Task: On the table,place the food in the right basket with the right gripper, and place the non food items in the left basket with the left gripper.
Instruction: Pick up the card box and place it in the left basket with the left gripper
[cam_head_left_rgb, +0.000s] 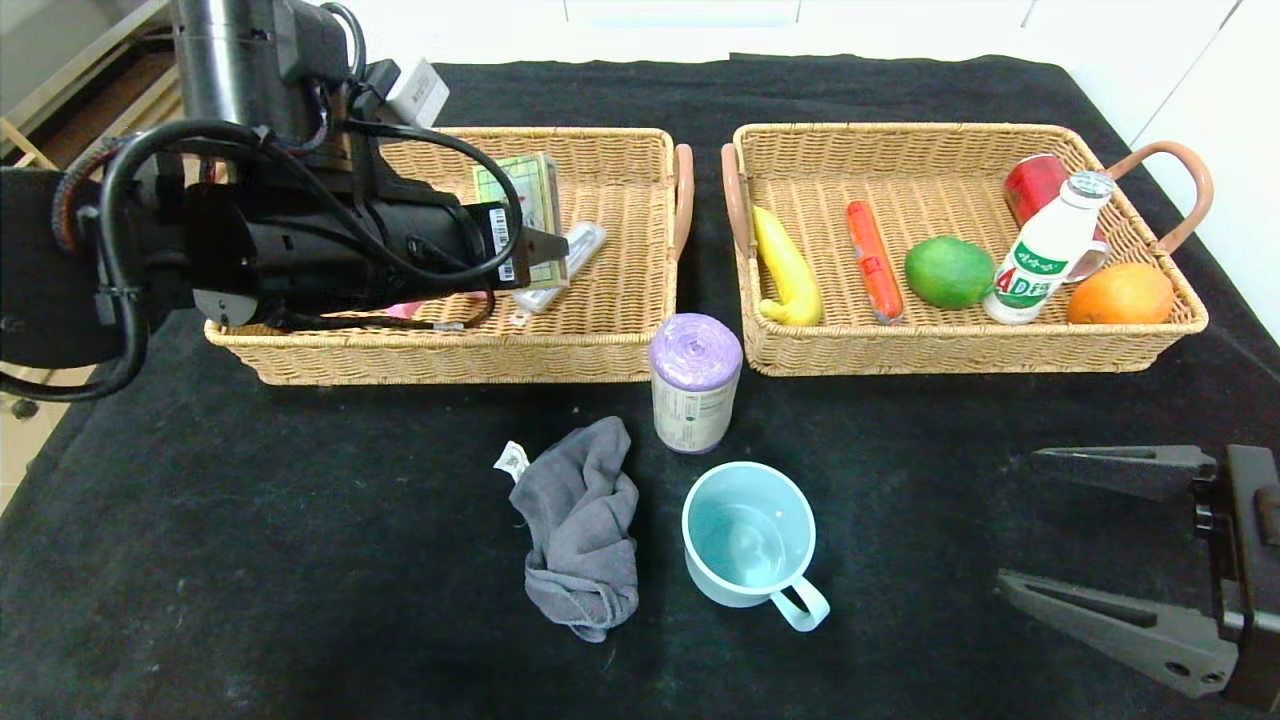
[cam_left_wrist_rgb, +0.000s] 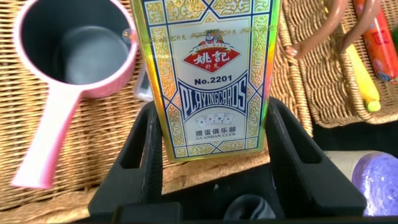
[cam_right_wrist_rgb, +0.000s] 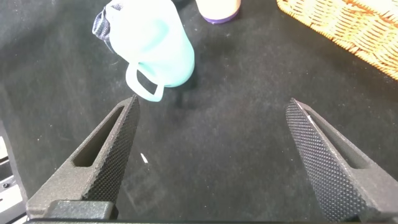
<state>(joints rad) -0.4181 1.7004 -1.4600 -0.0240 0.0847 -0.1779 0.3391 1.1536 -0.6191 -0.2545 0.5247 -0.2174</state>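
Here the left gripper (cam_left_wrist_rgb: 211, 143) clamps a glossy rectangular card box (cam_left_wrist_rgb: 208, 74) over the woven left basket (cam_head_left_rgb: 600, 340).

Legible text, two items.

Card box (cam_left_wrist_rgb: 211, 78), seen in the left wrist view: red emblem with Chinese characters "姚記"; below it "No.2201"; then "PLAYINGCARDS" in blue outlined capitals; below that a line of Chinese characters and small print "GUANDAN CLUB".

White bottle (cam_head_left_rgb: 1047, 252) in the right basket (cam_head_left_rgb: 960, 345): green label, large letters "AD"; remainder unreadable.

Label on the purple roll (cam_head_left_rgb: 694, 382): too small to read.
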